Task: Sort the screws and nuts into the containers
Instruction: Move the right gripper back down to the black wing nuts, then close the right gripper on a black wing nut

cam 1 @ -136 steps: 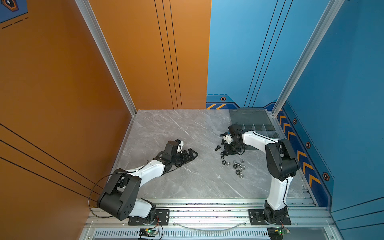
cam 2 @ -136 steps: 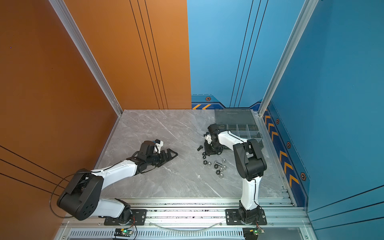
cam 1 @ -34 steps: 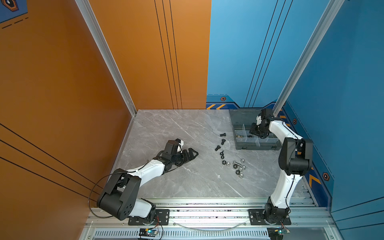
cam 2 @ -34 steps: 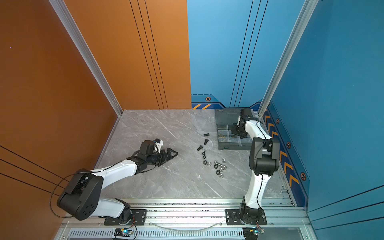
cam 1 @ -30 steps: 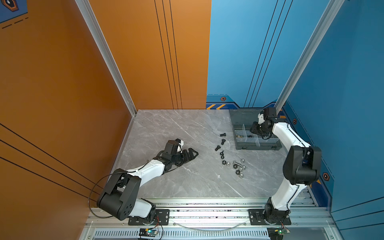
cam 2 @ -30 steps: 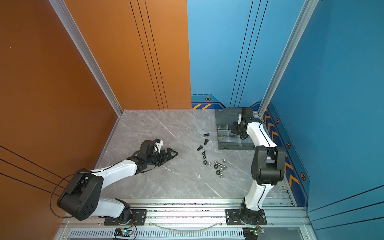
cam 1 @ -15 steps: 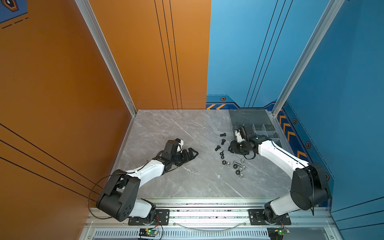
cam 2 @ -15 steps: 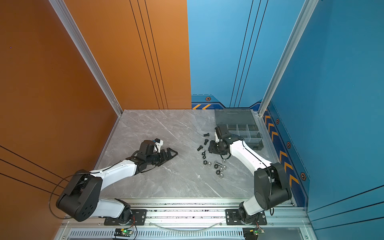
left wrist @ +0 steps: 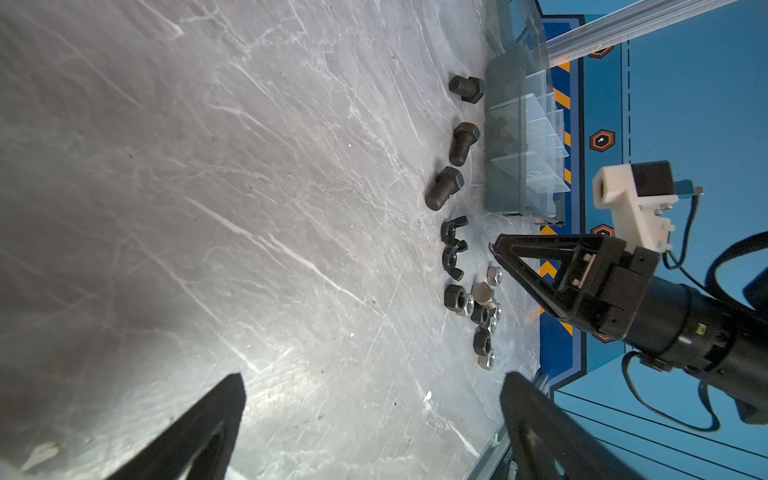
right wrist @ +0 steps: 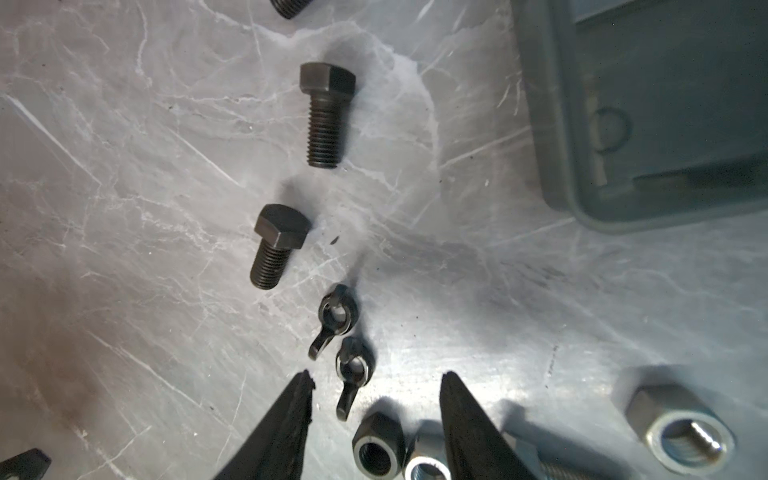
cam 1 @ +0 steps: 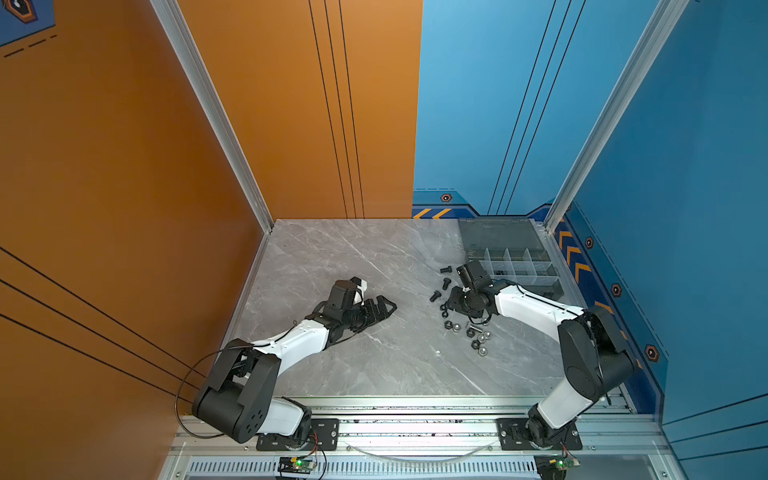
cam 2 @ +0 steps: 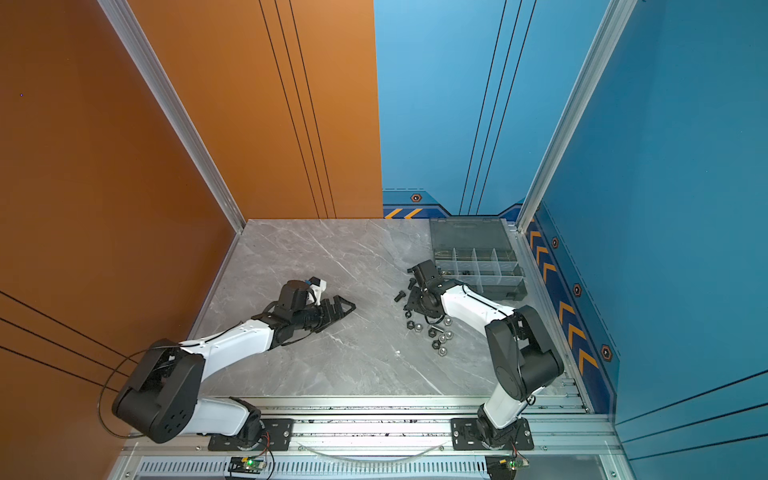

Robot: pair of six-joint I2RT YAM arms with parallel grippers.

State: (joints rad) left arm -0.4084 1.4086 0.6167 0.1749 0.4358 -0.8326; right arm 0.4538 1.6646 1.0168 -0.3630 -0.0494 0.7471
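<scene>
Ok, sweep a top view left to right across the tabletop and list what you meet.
left gripper → black bolts → organizer box

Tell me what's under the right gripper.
The right gripper hangs open over the table. Between its fingers show a black wing nut, a black hex nut and a silver nut. Anything directly beneath the fingers themselves is hidden.

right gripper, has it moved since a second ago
Yes. The right gripper was over the organizer box; it now hangs left of it in both top views, over black wing nuts.
</scene>
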